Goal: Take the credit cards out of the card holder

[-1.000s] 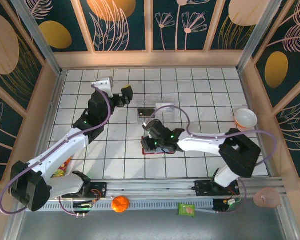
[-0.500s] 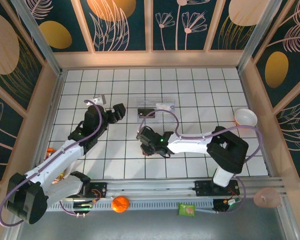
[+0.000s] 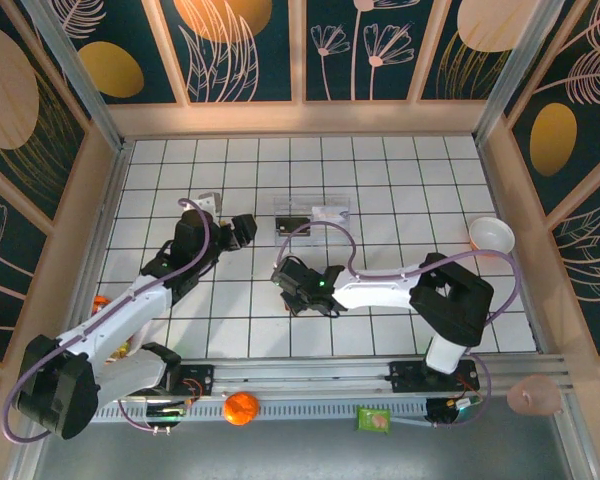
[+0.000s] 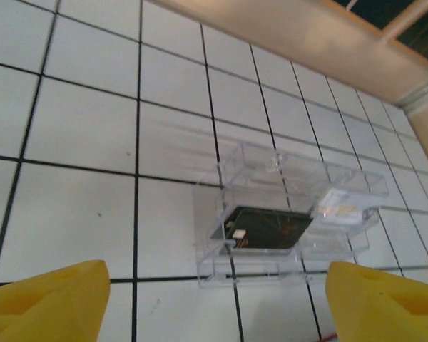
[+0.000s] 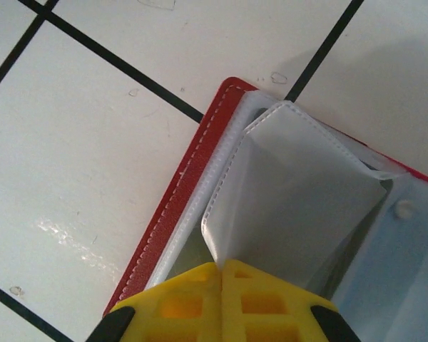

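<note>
The card holder point(image 5: 182, 192) lies open on the white tiles, its red cover edged by clear plastic sleeves. My right gripper point(image 5: 221, 274) is shut on the corner of one pale sleeve point(image 5: 292, 192), which lifts off the holder. From above, the right gripper point(image 3: 288, 283) sits over the holder at the table's middle. A dark credit card point(image 4: 267, 228) and a pale one point(image 4: 339, 211) lie inside the clear plastic tray point(image 4: 221, 267). My left gripper point(image 4: 217, 306) hangs open just short of the tray with nothing between its yellow fingers; from above, the left gripper point(image 3: 246, 229) is left of the tray point(image 3: 312, 208).
A white bowl point(image 3: 491, 237) sits at the right wall. An orange point(image 3: 241, 408) and a green packet point(image 3: 373, 420) rest on the front rail. Snack wrappers point(image 3: 123, 343) lie by the left arm's base. Wooden walls enclose the tiled floor.
The right gripper stayed over the holder and closed on the sleeve. The left arm drew back and lower from the tray, its jaws narrowing a little.
</note>
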